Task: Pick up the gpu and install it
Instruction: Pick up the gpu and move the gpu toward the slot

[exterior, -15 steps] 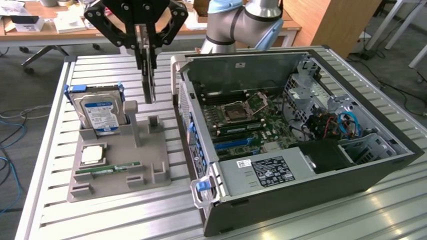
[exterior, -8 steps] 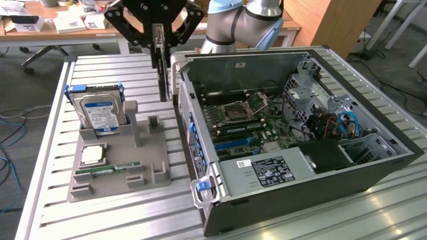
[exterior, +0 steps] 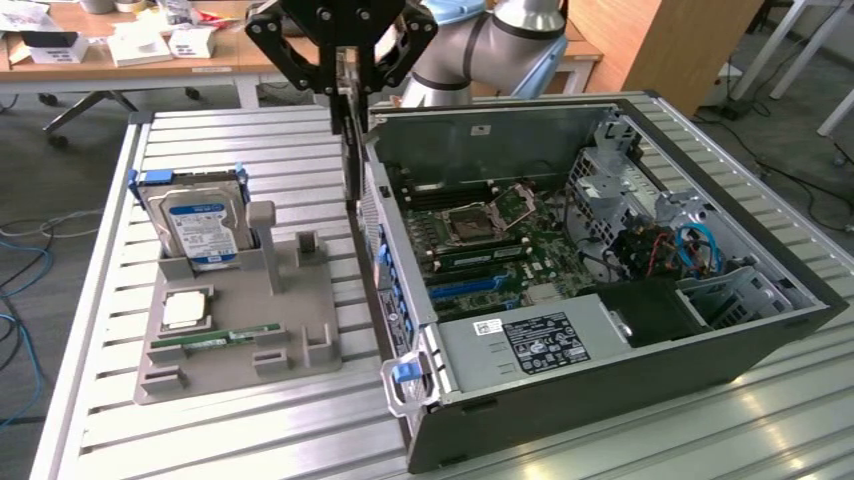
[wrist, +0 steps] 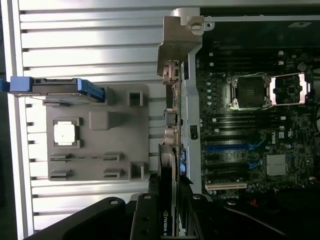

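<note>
Desk (exterior: 200,440) carrying an open computer case (exterior: 601,410), with the gpu (exterior: 350,150) hanging at its edge
A grey holder tray (exterior: 300,300) is sitting beside the case with a hard drive (exterior: 198,225) standing in it; the fingers (exterior: 304,60) are gripping the gpu upright over the case wall facing the tray

Exterior view: set high, angled down over the surface (exterior: 267,430) and computer case (exterior: 627,400).
Wrist view: mounted behind the hand (wrist: 169,215), aimed straight down, closer in.
Shared area: parts holder (exterior: 220,375) and motherboard (exterior: 514,255).
</note>
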`<state>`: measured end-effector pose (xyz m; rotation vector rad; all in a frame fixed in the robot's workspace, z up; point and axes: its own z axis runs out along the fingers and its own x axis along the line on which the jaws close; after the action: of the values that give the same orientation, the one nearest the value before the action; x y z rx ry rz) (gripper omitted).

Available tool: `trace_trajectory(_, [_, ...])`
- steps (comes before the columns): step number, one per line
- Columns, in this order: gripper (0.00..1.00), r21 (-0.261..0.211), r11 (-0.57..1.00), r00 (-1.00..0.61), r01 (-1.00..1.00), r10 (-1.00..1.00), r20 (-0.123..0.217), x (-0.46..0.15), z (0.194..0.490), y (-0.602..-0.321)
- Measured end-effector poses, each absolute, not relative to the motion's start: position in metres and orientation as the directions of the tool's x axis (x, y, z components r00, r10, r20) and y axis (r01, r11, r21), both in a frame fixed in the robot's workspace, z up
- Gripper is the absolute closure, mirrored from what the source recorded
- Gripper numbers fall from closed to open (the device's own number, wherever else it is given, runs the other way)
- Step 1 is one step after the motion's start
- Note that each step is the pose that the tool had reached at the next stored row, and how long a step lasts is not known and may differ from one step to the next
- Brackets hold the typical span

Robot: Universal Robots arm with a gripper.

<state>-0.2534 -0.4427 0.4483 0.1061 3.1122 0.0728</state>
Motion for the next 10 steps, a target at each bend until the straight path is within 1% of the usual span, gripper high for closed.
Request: trace_trajectory(10, [0.74, 0.048, 0.997, -0.997, 0.067, 0.069, -0.025, -0.230, 0.448, -0.443])
